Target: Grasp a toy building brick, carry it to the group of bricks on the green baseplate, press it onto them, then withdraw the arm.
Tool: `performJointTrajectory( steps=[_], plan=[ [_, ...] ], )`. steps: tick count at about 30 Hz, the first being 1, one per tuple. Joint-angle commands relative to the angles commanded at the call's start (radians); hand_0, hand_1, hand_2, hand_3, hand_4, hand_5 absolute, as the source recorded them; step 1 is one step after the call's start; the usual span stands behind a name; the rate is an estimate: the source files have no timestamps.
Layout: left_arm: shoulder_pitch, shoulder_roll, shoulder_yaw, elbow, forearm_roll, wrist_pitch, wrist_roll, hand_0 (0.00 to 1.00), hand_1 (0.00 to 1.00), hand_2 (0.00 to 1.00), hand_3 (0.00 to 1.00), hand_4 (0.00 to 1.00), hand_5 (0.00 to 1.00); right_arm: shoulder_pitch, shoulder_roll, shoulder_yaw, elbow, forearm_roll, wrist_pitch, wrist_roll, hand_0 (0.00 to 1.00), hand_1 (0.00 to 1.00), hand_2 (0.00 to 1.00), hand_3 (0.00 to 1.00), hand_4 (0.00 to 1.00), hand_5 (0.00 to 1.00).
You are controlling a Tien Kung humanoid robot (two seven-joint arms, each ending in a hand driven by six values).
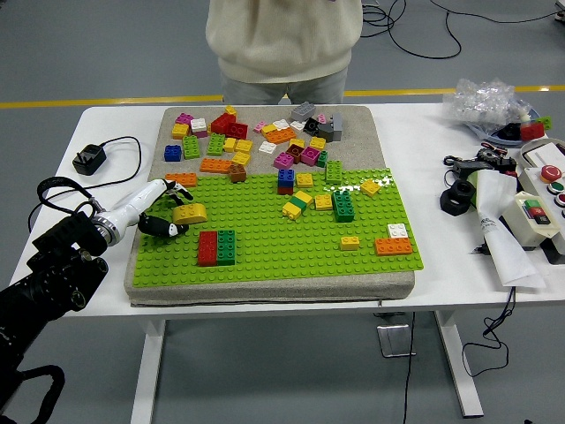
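1. Fingers of the left robot hand (pixel 164 219) curl around the left end of a yellow brick (pixel 190 213), which sits low over the left part of the green baseplate (pixel 291 252); whether it rests on the studs or hangs just clear, you cannot tell. No right arm shows.
2. Expect the yellow brick to be light, rigid and smooth-sided, so it will likely twist in a loose pinch. Take it across its two long side walls, with the studded top and hollow underside left free.
3. Just near and right of it stands the red-and-green pair (pixel 216 247), the closest seated group. Judge that your target, and keep the brick level so the studs line up before you press.
4. An orange brick (pixel 184 179) lies just far of the fingers at the baseplate's far-left edge; mind it when you pull back.
5. Further right on the baseplate are a blue-and-red stack (pixel 286 180), a yellow-green cluster (pixel 297 205) and a dark green stack (pixel 342 206), all well apart from your path.
6. Loose bricks (pixel 256 132) litter the grey mat beyond the baseplate.
7. A person (pixel 282 40) stands at the far side of the counter (pixel 424 132); their hands are not visible.
8. A black plug and cable (pixel 88 159) lie left, close beside your forearm's retreat line.
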Motion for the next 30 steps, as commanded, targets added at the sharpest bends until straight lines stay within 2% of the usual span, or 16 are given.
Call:
performJointTrajectory(
  steps=[4, 5, 10, 11, 12, 22, 30],
  plan=[
    [0.001, -0.007, -0.006, 0.0, -0.013, 0.021, 0.0, 0.998, 0.803, 0.592, 0.624, 0.801, 0.061, 0.0, 0.001, -0.001, 0.0, -0.001, -0.001, 0.0, 0.792, 0.702, 0.75, 0.713, 0.906, 0.55],
    [0.002, -0.007, -0.007, 0.0, -0.015, 0.024, 0.0, 0.998, 0.786, 0.55, 0.568, 0.764, 0.028, 0.0, 0.001, -0.001, 0.0, -0.001, -0.001, 0.001, 0.793, 0.703, 0.75, 0.713, 0.906, 0.55],
    [0.0, -0.01, -0.014, 0.003, -0.023, 0.044, -0.001, 0.998, 0.786, 0.55, 0.568, 0.764, 0.028, 0.001, 0.001, 0.002, 0.0, 0.0, -0.001, 0.001, 0.793, 0.703, 0.75, 0.713, 0.906, 0.55],
    [0.0, -0.011, -0.015, 0.003, -0.024, 0.046, -0.001, 0.971, 0.764, 0.529, 0.512, 0.74, 0.008, 0.001, 0.001, 0.002, 0.0, 0.0, -0.001, 0.001, 0.793, 0.702, 0.75, 0.713, 0.906, 0.55],
    [0.0, -0.011, -0.016, 0.004, -0.024, 0.048, -0.002, 0.971, 0.764, 0.529, 0.512, 0.74, 0.008, 0.001, 0.001, 0.002, 0.0, 0.001, 0.0, 0.001, 0.793, 0.702, 0.75, 0.713, 0.906, 0.55],
    [0.001, -0.014, -0.011, 0.014, -0.029, 0.037, -0.002, 0.956, 0.757, 0.524, 0.498, 0.736, 0.003, 0.004, 0.0, 0.004, 0.0, 0.004, -0.002, 0.003, 0.793, 0.702, 0.75, 0.713, 0.906, 0.55],
    [0.003, -0.015, -0.012, 0.009, -0.052, 0.033, -0.005, 0.936, 0.706, 0.52, 0.487, 0.715, 0.003, 0.003, 0.001, 0.006, 0.0, 0.005, -0.004, 0.003, 0.793, 0.702, 0.75, 0.713, 0.906, 0.55]
  ],
)
